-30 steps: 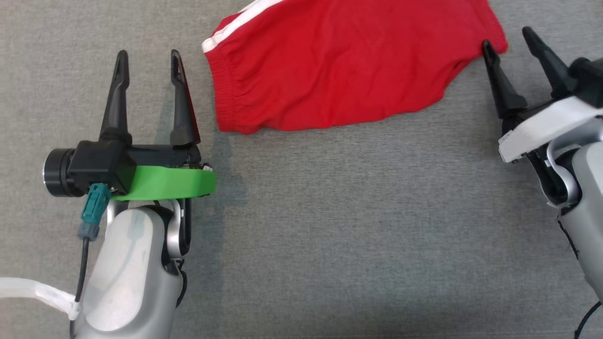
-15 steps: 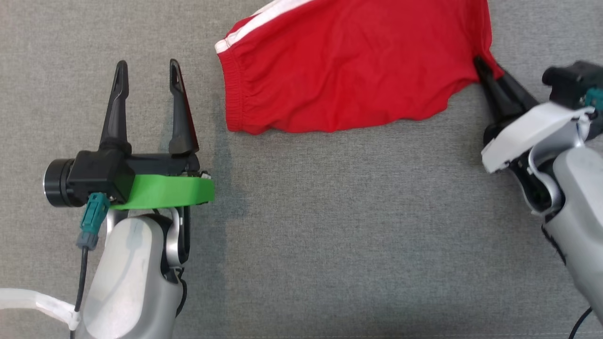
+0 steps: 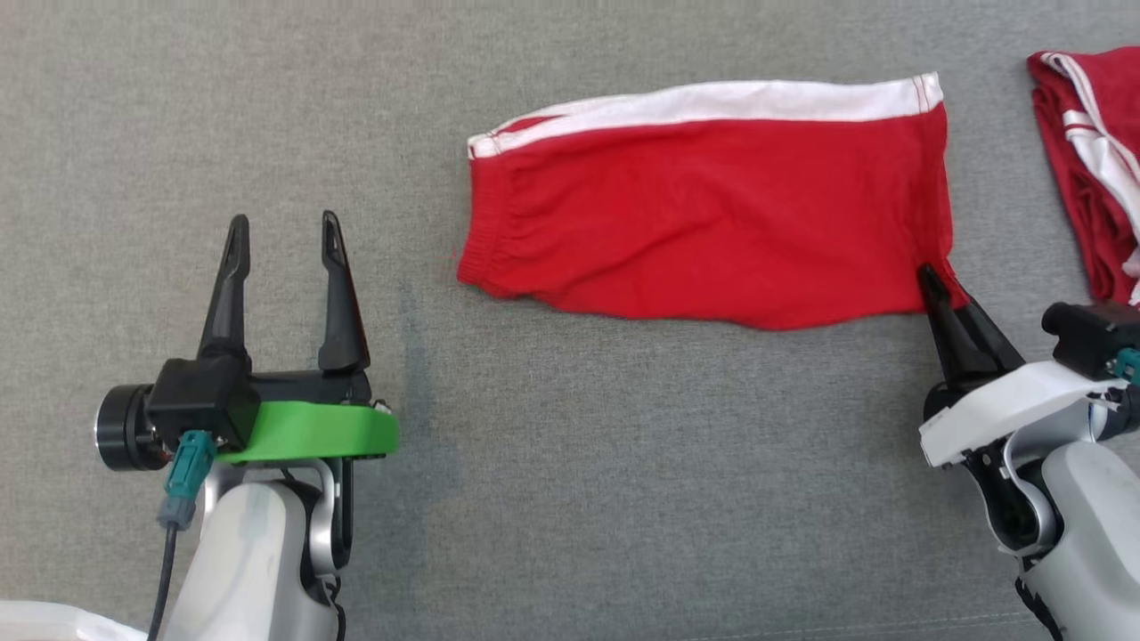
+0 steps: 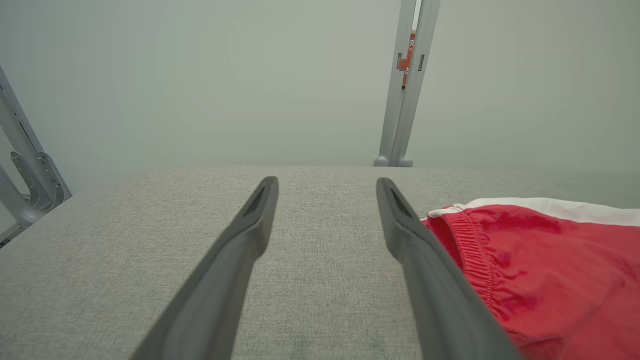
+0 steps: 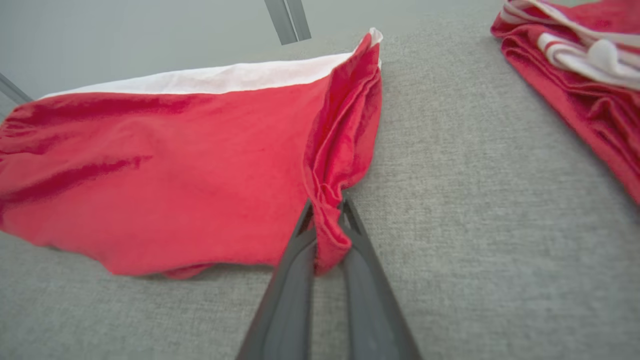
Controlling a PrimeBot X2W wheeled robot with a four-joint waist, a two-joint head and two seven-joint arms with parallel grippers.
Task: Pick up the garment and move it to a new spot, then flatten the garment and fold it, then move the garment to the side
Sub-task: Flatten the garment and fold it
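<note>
Since a second ago the right claw has gone from open, tips astride the cloth, to shut on a hem corner of the garment. The head camera has also shifted, so we log only one further change: the waistband end now stands farther from the left claw.

Position: the garment, red shorts with a white stripe, lies flat on the counter, well to the left of the red pile. Its long axis runs straight away from the pile, leg hem nearest it and waistband at the far end.

Right arm: this is the nearer arm, and its claw pinches the hem corner on the pile side. Cloth is bunched between its fingers and the hem rises in a ridge. The arm comes in low, fingers slanting away from the pile.

Left arm: its claw stands wide and empty beyond the waistband end, near it but apart, fingers square to the long axis.

We judge that a pull toward the pile would run along the long axis, and that a one-corner grip may skew the cloth.
</note>
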